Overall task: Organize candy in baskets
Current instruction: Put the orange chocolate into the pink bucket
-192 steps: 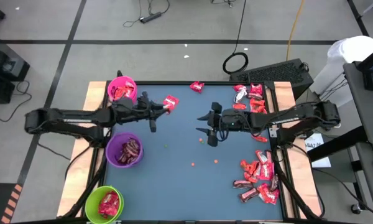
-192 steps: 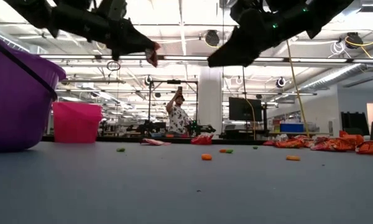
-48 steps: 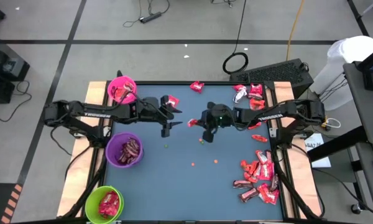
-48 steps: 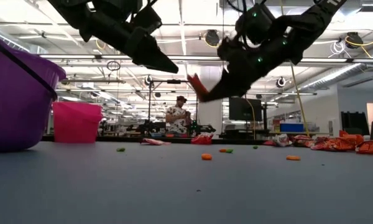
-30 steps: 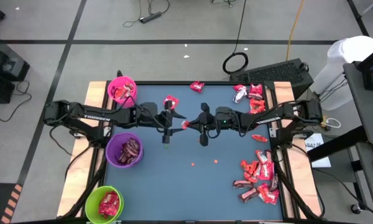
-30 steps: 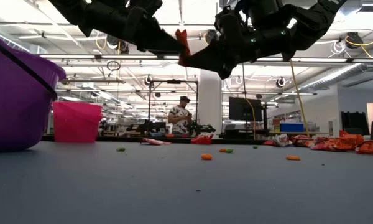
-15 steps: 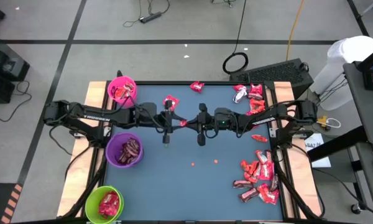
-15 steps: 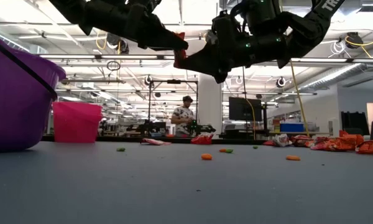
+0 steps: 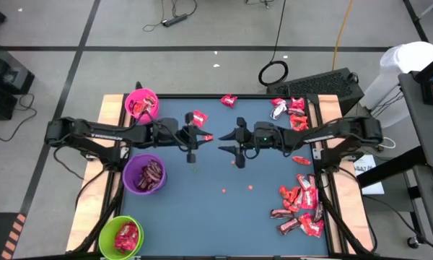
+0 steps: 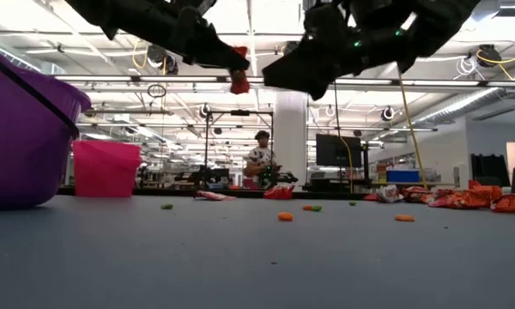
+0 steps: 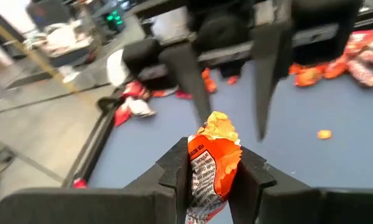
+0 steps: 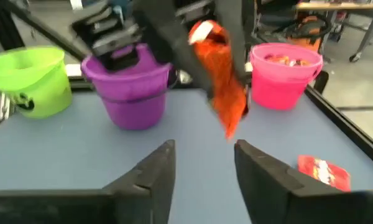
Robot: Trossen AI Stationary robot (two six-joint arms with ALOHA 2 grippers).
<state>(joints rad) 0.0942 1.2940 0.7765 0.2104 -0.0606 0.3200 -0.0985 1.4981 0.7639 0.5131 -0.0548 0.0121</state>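
Observation:
A red-orange wrapped candy (image 11: 212,158) hangs in the air over the table's middle, with my left gripper (image 9: 196,137) shut on it. My right gripper (image 9: 228,142) faces it from the right, a short way off, open with nothing between its fingers (image 12: 202,168). The pink basket (image 9: 141,103), the purple basket (image 9: 146,174) and the lime green basket (image 9: 123,236) stand along the table's left edge, each with candy inside. More candy lies in a heap at the near right (image 9: 301,204) and another at the far right (image 9: 289,112). My left gripper pinches the candy's flat sides (image 11: 202,171) between its two fingers, which come nearly level from the table's left. The wrapper's crimped end (image 11: 219,126) sticks out past the fingertips. The candy is lifted clear of the table, and part of it droops below the fingers (image 12: 227,102).
Two loose candies lie on the blue table near its far edge (image 9: 198,117) (image 9: 229,100). Tiny orange and green specks (image 9: 237,163) dot the middle. A person (image 10: 261,163) stands far off in the room behind.
The candy, held by my right gripper a second ago, has passed to my left one. My left gripper has taken hold of it; my right gripper has opened, let go and drawn back toward the table's right edge. My left gripper has pulled slightly left with the candy.

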